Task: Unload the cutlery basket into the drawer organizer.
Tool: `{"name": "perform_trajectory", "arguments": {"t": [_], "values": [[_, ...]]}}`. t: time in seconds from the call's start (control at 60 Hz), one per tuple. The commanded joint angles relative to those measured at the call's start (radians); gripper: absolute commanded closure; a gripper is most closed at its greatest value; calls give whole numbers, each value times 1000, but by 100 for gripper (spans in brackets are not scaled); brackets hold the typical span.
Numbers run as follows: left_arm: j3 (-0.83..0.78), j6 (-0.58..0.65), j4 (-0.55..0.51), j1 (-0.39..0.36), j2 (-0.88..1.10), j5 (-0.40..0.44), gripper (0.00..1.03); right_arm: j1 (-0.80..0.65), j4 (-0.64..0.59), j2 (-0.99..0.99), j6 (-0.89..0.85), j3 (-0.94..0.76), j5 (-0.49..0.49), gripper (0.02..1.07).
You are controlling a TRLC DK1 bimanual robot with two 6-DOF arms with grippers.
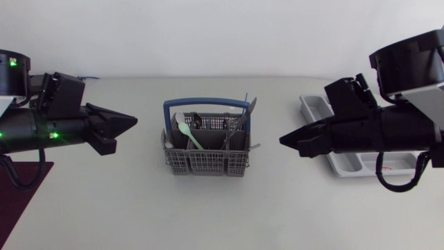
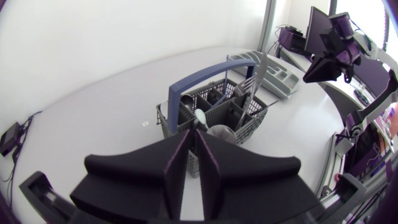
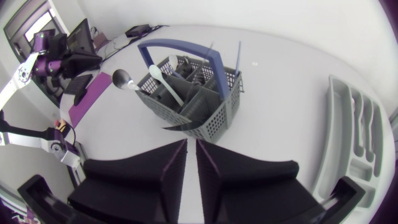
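Head view first: the cutlery basket (image 1: pixel 206 164) sat about mid-tabletop (image 1: pixel 139 208), blue handle (image 1: pixel 206 102) up, with a pale green spoon (image 1: pixel 187 132) and some dark metal pieces standing in it. The left end effector (image 1: pixel 132 119) hung well off to one side of the basket and the right end effector (image 1: pixel 283 141) off to the other, both pointing in at it. The drawer organizer (image 1: pixel 313 104) was mostly hidden under the right arm, so only its far end and a strip of its near edge showed.

The left wrist view filled in the fingers: pressed nearly together with a thin slit between them, nothing held. The basket sat just ahead of them, and the organizer (image 2: pixel 280 78) showed beyond it.

The right wrist view was the same deal, its fingers near-closed and empty, basket ahead. Only here a metal spoon (image 3: pixel 122 78) was seen sticking out over the basket's side, and the organizer's compartments (image 3: pixel 354 130) showed beside the end effector.
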Motion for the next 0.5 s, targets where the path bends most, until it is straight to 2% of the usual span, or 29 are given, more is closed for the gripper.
{"name": "perform_trajectory", "arguments": {"t": [0.0,0.083,0.483], "values": [[-41,32,-10,-15,-26,4,85,83,-24,-20,-2,37,62,82],[-50,39,-13,-27,-38,4,84,155,-34,-14,16,68,96,82],[-83,91,-9,-50,-47,-7,81,293,-37,133,19,175,98,79]]}}
